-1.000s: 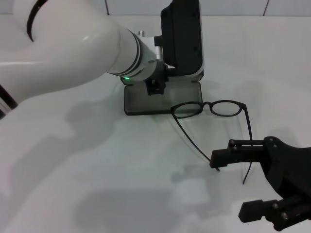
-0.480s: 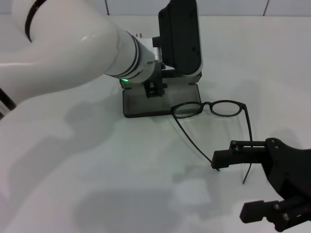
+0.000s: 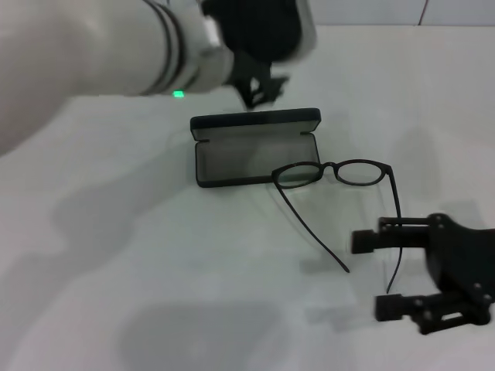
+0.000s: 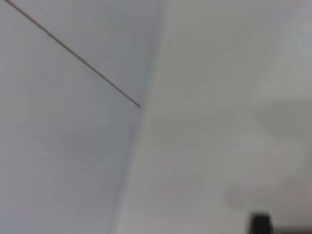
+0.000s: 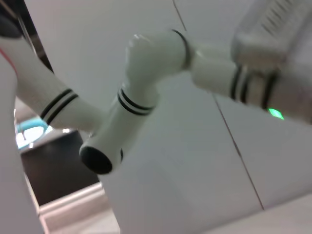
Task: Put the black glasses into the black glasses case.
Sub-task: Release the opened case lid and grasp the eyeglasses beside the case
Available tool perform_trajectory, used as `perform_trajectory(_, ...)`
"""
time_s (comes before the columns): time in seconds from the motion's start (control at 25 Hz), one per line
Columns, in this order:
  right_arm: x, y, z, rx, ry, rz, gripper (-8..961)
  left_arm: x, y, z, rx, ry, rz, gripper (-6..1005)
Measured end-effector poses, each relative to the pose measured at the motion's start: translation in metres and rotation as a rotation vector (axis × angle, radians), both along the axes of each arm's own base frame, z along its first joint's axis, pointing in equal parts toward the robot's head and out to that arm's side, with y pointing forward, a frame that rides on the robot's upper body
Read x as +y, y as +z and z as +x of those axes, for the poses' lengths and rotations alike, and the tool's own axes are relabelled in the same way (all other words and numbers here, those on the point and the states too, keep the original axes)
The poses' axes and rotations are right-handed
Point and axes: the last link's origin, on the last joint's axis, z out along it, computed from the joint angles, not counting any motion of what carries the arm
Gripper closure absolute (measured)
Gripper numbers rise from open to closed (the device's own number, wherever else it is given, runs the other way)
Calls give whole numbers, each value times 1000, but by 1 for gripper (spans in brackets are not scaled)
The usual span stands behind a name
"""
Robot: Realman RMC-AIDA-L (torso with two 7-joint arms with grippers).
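Observation:
The black glasses case (image 3: pixel 254 158) lies open in the middle of the white table, grey lining up, with its lid (image 3: pixel 255 121) standing at the far side. The black glasses (image 3: pixel 332 171) rest just right of the case, one lens overlapping its near right corner and both temple arms reaching toward me. My right gripper (image 3: pixel 380 274) is at the lower right, open, and the tip of the right temple arm lies well below its fingers (image 3: pixel 370 240). My left gripper (image 3: pixel 259 83) hovers blurred above and behind the lid.
The white left arm (image 3: pixel 93 54) fills the upper left of the head view, and the white left arm (image 5: pixel 141 97) also shows in the right wrist view against a wall. The left wrist view holds only the table, wall and a bit of something black at the lower right edge.
The left arm has lifted up and back off the case, uncovering the open lid and lining. The right gripper has shifted slightly lower. The glasses have not moved.

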Motion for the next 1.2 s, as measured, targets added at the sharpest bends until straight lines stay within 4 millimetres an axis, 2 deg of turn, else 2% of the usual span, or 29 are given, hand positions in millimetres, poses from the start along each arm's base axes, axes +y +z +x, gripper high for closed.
perform_trajectory(0.16, 11, 20, 5, -8, -6, 67, 214, -12, 30, 3, -271, 37, 28, 578)
perform_trajectory(0.28, 28, 33, 8, 9, -73, 182, 219, -23, 48, -9, -495, 59, -52, 583)
perform_trajectory(0.36, 39, 36, 8, -50, -86, 217, 222, -31, 59, -23, -631, 48, -120, 587)
perform_trajectory(0.44, 49, 35, 6, -143, -86, 220, 310, -38, 70, -36, -788, 34, -198, 590)
perform_trajectory(0.52, 65, 34, 0, -311, -83, 217, 399, -44, 80, -58, -949, 29, -266, 706)
perform_trajectory(0.56, 72, 33, -3, -383, -85, 216, 443, -46, 84, -70, -1025, 29, -285, 713)
perform_trajectory(0.68, 87, 32, -19, -512, -56, 241, 486, -54, 83, -101, -1169, 25, -364, 733)
perform_trajectory(0.72, 87, 32, -19, -512, -56, 241, 501, -57, 82, -111, -1208, 22, -386, 739)
perform_trajectory(0.76, 98, 31, -35, -590, -29, 262, 515, -59, 80, -121, -1248, 19, -404, 746)
perform_trajectory(0.84, 106, 28, -50, -641, -9, 270, 514, -67, 76, -136, -1309, 0, -436, 750)
perform_trajectory(1.08, 131, 19, -92, -803, 3, 258, 513, -85, 57, -163, -1368, -14, -416, 759)
perform_trajectory(1.2, 141, 10, -101, -888, -5, 248, 513, -90, 45, -172, -1381, 2, -386, 760)
